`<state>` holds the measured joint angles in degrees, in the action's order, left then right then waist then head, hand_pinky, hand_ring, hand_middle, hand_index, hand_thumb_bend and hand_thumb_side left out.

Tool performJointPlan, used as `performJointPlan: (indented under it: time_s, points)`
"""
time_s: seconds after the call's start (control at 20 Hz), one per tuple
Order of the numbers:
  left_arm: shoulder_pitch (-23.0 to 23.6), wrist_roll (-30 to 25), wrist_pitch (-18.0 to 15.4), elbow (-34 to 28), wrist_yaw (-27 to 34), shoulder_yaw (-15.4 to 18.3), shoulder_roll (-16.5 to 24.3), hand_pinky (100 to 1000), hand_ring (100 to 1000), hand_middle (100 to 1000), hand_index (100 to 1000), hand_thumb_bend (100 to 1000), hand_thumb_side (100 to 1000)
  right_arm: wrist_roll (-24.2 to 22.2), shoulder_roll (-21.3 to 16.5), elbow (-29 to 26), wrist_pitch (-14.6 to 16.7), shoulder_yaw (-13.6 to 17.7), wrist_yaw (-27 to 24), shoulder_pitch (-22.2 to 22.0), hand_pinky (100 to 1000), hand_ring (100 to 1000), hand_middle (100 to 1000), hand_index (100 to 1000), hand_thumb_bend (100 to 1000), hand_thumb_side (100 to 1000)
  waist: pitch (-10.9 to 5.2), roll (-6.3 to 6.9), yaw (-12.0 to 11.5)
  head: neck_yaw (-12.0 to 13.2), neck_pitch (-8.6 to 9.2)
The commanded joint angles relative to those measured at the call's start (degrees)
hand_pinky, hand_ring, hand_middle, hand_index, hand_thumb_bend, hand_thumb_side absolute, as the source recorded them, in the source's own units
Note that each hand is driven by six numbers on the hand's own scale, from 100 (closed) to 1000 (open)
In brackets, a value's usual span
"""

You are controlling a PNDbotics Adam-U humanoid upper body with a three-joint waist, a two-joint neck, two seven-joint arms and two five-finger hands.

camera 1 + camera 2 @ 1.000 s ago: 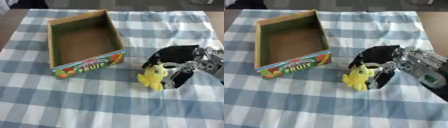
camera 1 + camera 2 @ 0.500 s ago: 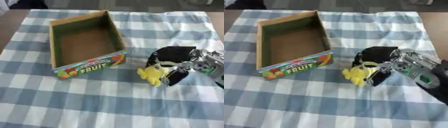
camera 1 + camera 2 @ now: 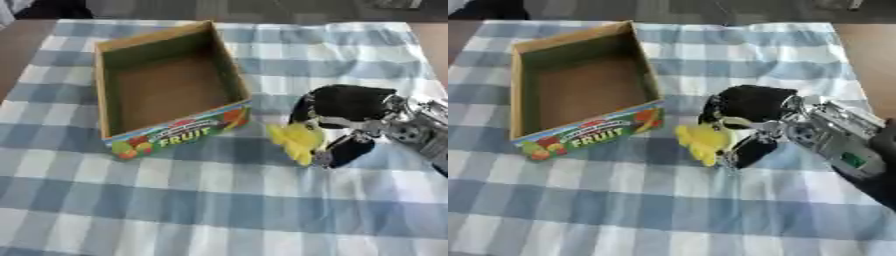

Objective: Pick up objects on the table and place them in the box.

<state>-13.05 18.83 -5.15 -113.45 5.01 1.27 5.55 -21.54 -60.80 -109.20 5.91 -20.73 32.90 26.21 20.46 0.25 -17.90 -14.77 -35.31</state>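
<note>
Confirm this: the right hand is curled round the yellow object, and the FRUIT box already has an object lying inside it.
Not quite. The right hand is indeed curled round the yellow object, but the FRUIT box has nothing inside it; the left eye view shows only its bare brown floor.

Blue-checked cloth (image 3: 219, 200) covers a brown table (image 3: 872, 45).

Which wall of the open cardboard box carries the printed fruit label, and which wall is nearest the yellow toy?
Both are the same wall: the short front wall of the box, facing the camera, reads "FRUIT". The yellow toy in the right hand sits beside that wall's right corner.
</note>
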Motion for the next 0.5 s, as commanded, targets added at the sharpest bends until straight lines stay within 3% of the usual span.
performJointPlan:
  time_s: [0.05, 0.25, 0.5]
  points:
    - [-0.1, -0.1, 0.0, -1.1, 0.3, 0.0, 0.8, 640, 672, 659, 875, 100, 705, 1.1, -1.9, -3.5, -1.6, 2.2, -1.1, 1.1, 747, 645, 411, 659, 100, 349, -1.13, 0.14, 0.2, -0.2, 0.60]
    - [-0.1, -0.2, 0.0, -1.1, 0.3, 0.0, 0.8, 640, 672, 659, 875, 100, 705, 2.0, -1.6, -5.2, -3.2, 3.3, -1.8, 2.4, 747, 643, 403, 655, 100, 361, -1.11, 0.20, 0.2, -0.4, 0.64]
    - [0.1, -0.4, 0.1, -1.1, 0.5, -0.3, 0.9, 641, 672, 659, 874, 100, 706, 3.3, 1.6, -5.2, -6.3, 4.4, -1.7, 10.5, 743, 629, 377, 645, 100, 408, -1.16, 0.29, 0.3, -1.3, 0.42]
